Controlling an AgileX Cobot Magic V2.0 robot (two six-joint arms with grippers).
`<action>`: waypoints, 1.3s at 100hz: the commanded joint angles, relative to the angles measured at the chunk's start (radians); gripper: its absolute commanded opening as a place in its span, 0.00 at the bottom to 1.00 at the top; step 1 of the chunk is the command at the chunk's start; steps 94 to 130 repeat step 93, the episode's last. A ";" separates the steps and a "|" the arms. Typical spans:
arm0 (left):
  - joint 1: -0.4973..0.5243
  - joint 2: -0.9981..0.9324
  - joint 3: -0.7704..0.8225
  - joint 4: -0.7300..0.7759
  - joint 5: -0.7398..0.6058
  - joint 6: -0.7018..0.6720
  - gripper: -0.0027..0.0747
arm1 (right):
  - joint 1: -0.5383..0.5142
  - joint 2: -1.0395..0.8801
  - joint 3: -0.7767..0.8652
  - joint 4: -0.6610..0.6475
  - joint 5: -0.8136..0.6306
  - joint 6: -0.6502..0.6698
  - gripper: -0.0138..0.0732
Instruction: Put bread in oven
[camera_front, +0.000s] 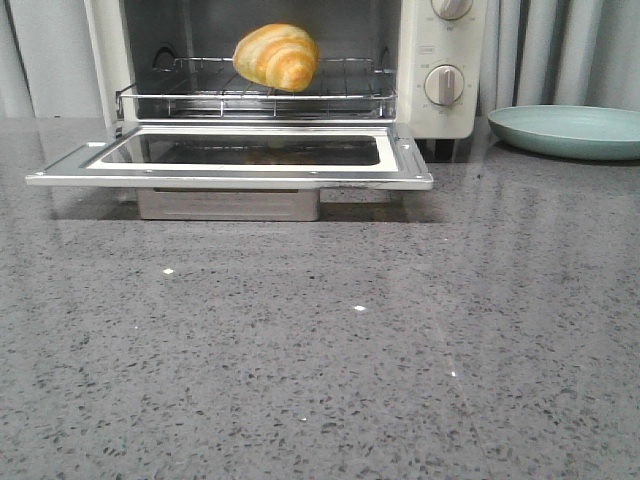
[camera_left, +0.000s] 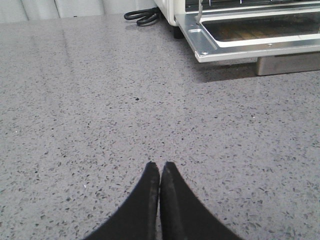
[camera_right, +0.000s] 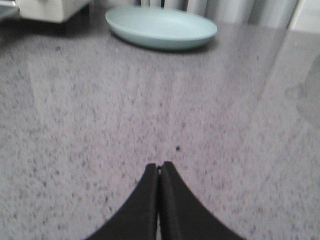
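grey speckled counter (camera_front: 320, 380) carries oven (camera_front: 440, 110), green plate (camera_front: 570, 132).

Golden striped bread (camera_front: 277, 56) on open oven's (camera_front: 420, 75) rack, seemingly tilted

The oven (camera_front: 440, 110) top is cropped; the plate (camera_front: 570, 130) runs off-frame.

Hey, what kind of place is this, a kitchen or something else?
Probably a kitchen counter or a mock-up of one: a speckled grey stone-look countertop, a toaster oven with its door down and bread on the rack, and a pale green plate.
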 joint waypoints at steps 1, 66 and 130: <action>0.000 -0.028 0.022 -0.007 -0.080 -0.011 0.01 | -0.007 0.014 0.025 -0.002 -0.006 0.001 0.10; 0.000 -0.028 0.022 -0.007 -0.080 -0.011 0.01 | -0.007 -0.036 0.025 -0.002 0.009 0.001 0.10; 0.000 -0.028 0.022 -0.007 -0.080 -0.011 0.01 | -0.007 -0.036 0.025 -0.002 0.010 0.001 0.10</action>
